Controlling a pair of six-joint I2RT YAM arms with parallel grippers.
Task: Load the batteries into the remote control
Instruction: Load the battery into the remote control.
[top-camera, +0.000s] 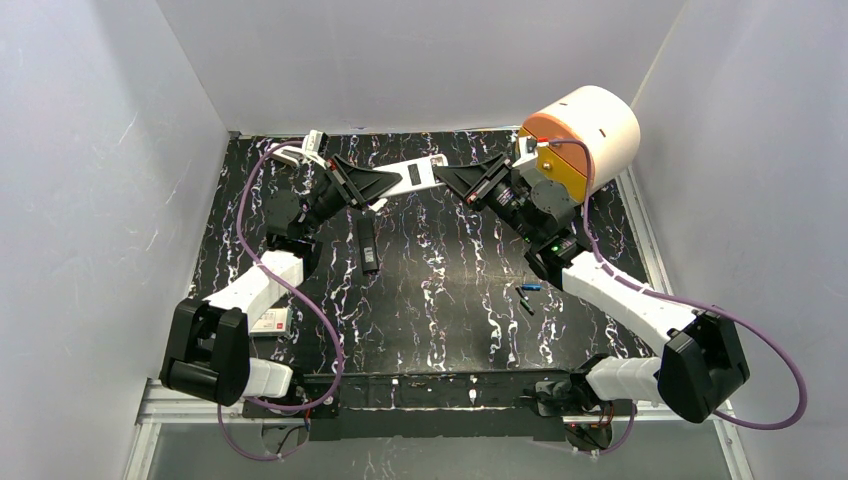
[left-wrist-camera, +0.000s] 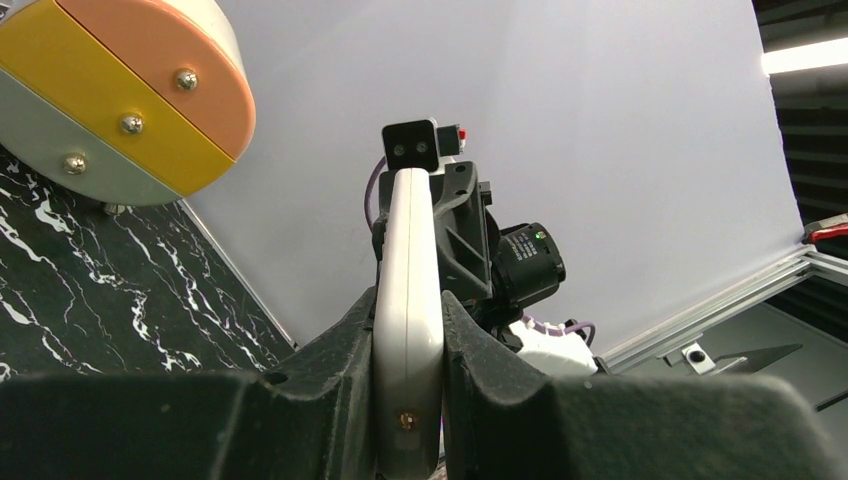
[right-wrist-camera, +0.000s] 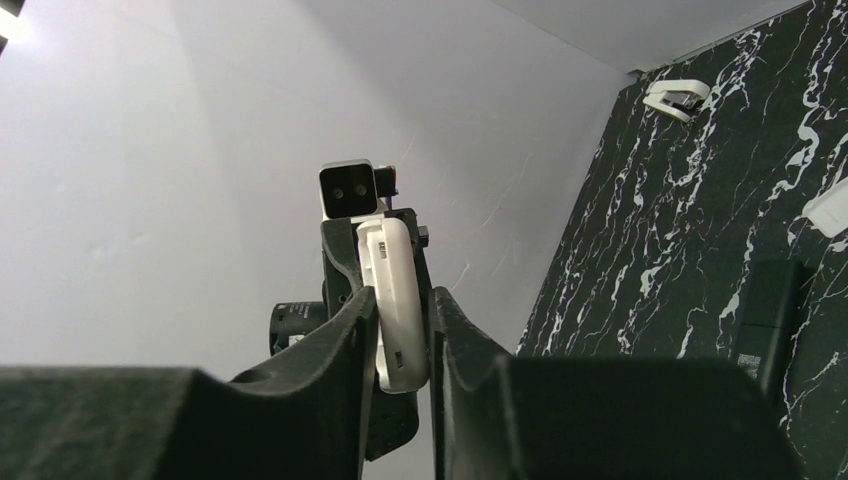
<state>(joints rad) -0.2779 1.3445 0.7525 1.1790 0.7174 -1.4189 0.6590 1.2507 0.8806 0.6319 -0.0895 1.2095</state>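
A white remote control (top-camera: 415, 176) hangs in the air over the back of the table, held level between both arms. My left gripper (top-camera: 392, 183) is shut on its left end; in the left wrist view the remote control (left-wrist-camera: 405, 220) stands edge-on between the left gripper's (left-wrist-camera: 408, 305) black fingers. My right gripper (top-camera: 447, 176) is shut on the other end, and in the right wrist view the remote control (right-wrist-camera: 390, 260) sits between the right gripper's (right-wrist-camera: 402, 298) fingers, touching both. Two thin batteries (top-camera: 530, 288) lie on the table right of centre.
A black oblong object (top-camera: 368, 243) lies on the black marbled table (top-camera: 440, 300) below the left gripper. An orange and white cylinder (top-camera: 585, 135) stands at the back right. A small white clip (top-camera: 313, 140) lies at the back left and a small box (top-camera: 270, 320) by the left arm.
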